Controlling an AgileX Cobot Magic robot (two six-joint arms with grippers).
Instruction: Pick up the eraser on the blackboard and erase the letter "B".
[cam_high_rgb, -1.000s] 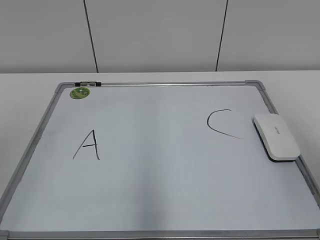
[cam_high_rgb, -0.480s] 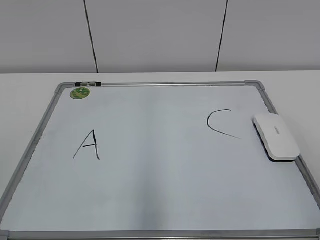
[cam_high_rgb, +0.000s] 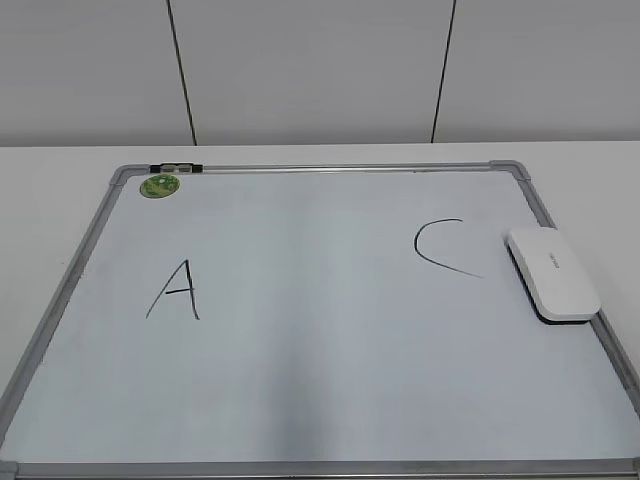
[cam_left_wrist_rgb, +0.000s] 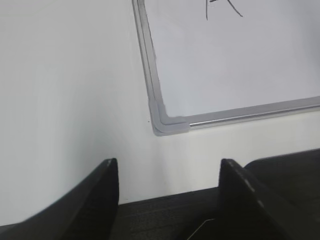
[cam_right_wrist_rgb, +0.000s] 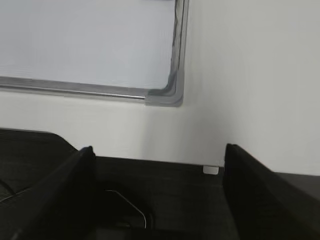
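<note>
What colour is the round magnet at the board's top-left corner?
Green, with a paler pattern on its face. The magnet shows best in the exterior view.

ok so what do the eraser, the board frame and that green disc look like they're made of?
Eraser: white top looks like smooth glossy plastic, over a dark underside layer, possibly felt.
Board frame: grey with a bright sheen along it, likely metal; rounded corner pieces look like matte grey plastic.
Green disc: flat and printed; material unclear, probably a magnet.
</note>
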